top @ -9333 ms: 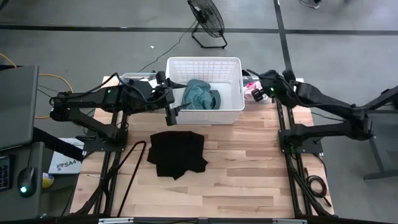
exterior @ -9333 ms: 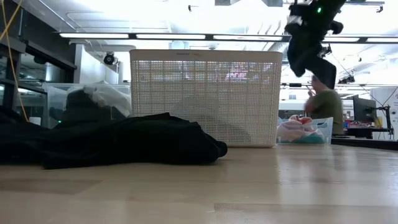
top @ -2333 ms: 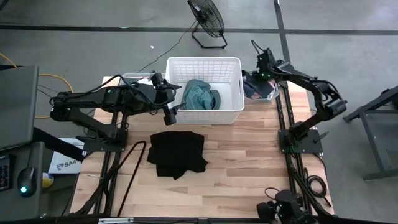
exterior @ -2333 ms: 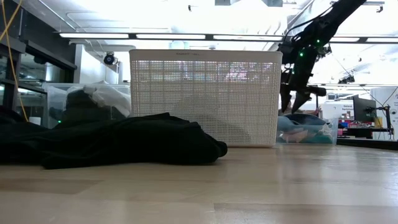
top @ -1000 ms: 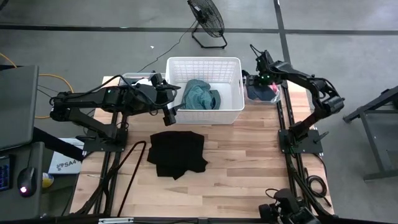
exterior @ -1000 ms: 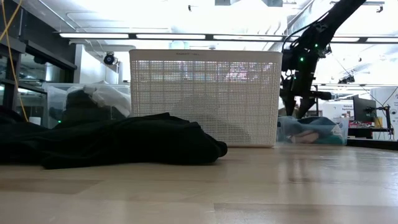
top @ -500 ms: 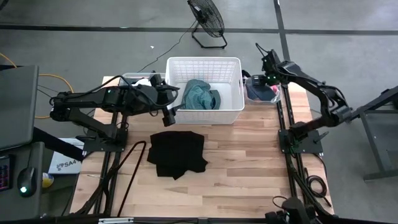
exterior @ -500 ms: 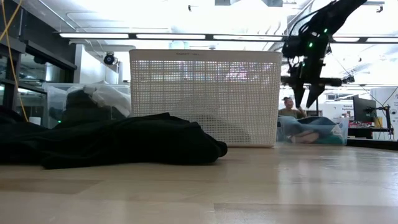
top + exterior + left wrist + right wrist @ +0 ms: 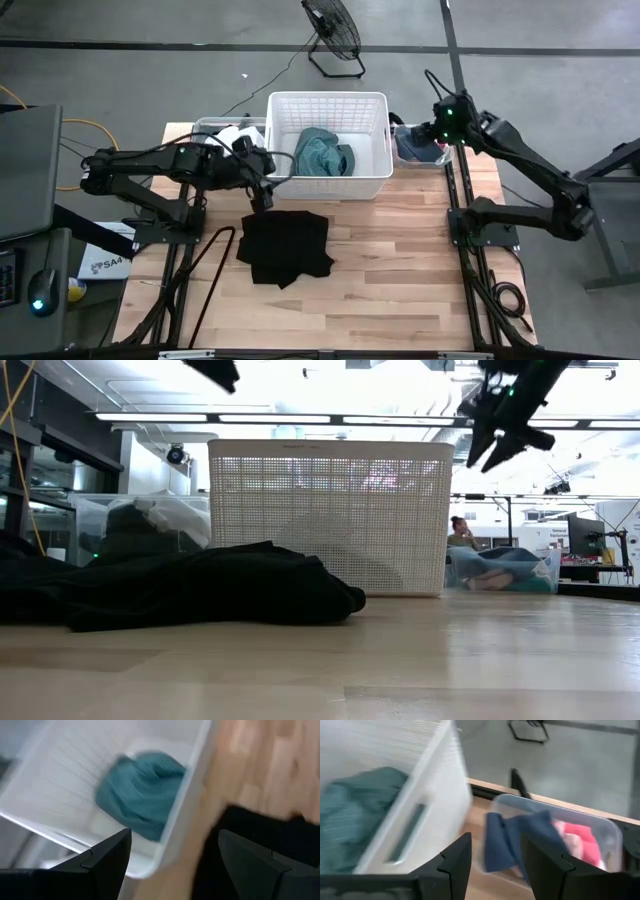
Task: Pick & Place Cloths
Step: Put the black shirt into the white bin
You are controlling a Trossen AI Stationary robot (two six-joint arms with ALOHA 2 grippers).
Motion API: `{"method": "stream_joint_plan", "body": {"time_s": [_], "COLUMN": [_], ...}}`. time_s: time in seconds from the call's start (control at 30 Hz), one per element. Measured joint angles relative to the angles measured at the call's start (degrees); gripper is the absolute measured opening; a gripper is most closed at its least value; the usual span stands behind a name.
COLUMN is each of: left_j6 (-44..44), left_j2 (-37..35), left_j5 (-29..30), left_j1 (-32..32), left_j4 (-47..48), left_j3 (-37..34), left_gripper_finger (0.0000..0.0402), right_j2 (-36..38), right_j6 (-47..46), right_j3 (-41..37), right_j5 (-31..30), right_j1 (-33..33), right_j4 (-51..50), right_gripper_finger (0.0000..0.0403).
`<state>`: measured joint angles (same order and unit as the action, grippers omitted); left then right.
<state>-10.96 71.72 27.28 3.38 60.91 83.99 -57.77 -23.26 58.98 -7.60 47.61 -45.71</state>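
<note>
Black cloth [image 9: 285, 247]: lay on table [image 9: 400, 280]
Left gripper [image 9: 262, 195]: fingers spread, empty
Right gripper [image 9: 437, 127]: parted above bin [image 9: 417, 146], empty

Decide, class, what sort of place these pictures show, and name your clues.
Probably a robotics lab or workshop: two dark arms are mounted at a wooden table, ceiling strip lights run across an open room, and a floor fan stands on bare concrete.
</note>
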Motion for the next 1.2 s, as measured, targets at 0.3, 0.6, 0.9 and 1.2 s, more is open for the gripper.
{"method": "stream_joint_plan", "body": {"time_s": [0.3, 0.6, 0.9, 1.2], "left_j6": [-0.5, 3.6, 9.7, 13.6], "left_j2": [0.0, 0.0, 1.0, 7.8], "left_j5": [-11.3, -26.0, -36.3, -31.2], "left_j1": [0.0, 0.0, 0.0, 0.3], "left_j4": [-1.9, -9.0, -19.1, -24.5], "left_j3": [-12.1, -24.8, -34.1, -36.6], "left_gripper_finger": [0.0294, 0.0294, 0.0294, 0.0294], "right_j2": [7.1, 8.6, 8.6, 8.6], "right_j6": [-5.3, -8.6, -11.5, -11.3], "right_j3": [0.0, 0.0, 0.0, 0.0], "right_j5": [-4.4, -7.2, -10.5, -10.9], "right_j1": [-11.7, -22.2, -28.4, -31.0], "right_j4": [0.0, 0.0, 0.0, -0.6], "right_gripper_finger": [0.0160, 0.0160, 0.0160, 0.0160]}}
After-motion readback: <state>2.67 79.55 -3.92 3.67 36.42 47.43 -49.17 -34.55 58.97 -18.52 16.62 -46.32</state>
